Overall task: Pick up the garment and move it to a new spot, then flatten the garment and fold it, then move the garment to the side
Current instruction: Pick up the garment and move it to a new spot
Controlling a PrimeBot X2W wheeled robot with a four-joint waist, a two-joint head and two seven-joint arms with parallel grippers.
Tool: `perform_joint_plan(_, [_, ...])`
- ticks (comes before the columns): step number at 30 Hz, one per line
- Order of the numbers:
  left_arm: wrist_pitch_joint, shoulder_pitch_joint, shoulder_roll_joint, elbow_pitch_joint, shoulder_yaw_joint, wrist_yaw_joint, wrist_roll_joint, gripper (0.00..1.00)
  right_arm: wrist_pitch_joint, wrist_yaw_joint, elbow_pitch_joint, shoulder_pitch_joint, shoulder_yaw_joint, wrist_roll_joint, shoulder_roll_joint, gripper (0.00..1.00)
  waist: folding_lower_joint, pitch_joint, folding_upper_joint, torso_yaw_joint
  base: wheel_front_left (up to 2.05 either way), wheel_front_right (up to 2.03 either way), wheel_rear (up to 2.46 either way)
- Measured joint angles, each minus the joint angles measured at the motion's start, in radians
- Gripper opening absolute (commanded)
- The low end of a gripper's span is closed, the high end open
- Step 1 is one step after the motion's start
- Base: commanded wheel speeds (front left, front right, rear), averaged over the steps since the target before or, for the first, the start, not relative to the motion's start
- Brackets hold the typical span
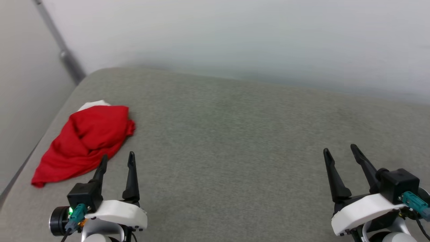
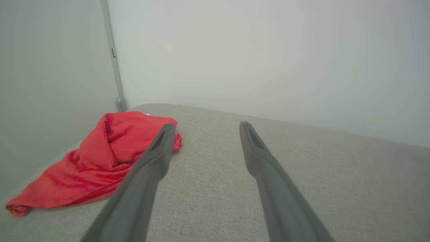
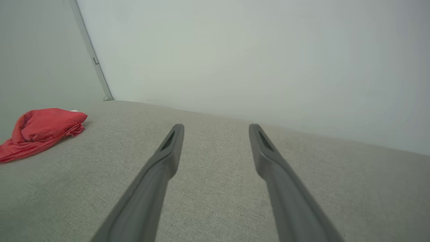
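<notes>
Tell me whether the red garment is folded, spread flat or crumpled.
Crumpled: the red garment lies in a creased heap near the grey surface's left edge, white fabric peeking out at its far end.

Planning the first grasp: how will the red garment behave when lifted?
Probably floppy: the garment lies crumpled in soft folds, so it should drape. Pushed, it would probably bunch on the grey fabric surface rather than slide.

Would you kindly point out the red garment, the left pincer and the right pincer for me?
red garment (image 1: pixel 84 141), head view, middle of the crumpled red cloth.
left pincer (image 1: pixel 118 155), head view, midway between its fingertips.
right pincer (image 1: pixel 339 148), head view, midway between its fingertips.
</notes>
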Motion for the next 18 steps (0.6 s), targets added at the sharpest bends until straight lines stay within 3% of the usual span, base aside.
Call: perform_joint_plan(18, [0.000, 0.027, -0.001, -0.017, 0.084, -0.002, 0.007, 1.00, 0.015, 0.000, -0.022, -0.042, 0.091, 0.007, -0.016, 1.00, 0.0000, 0.016, 0.0000, 0.294, 0.00, 0.00, 0.00])
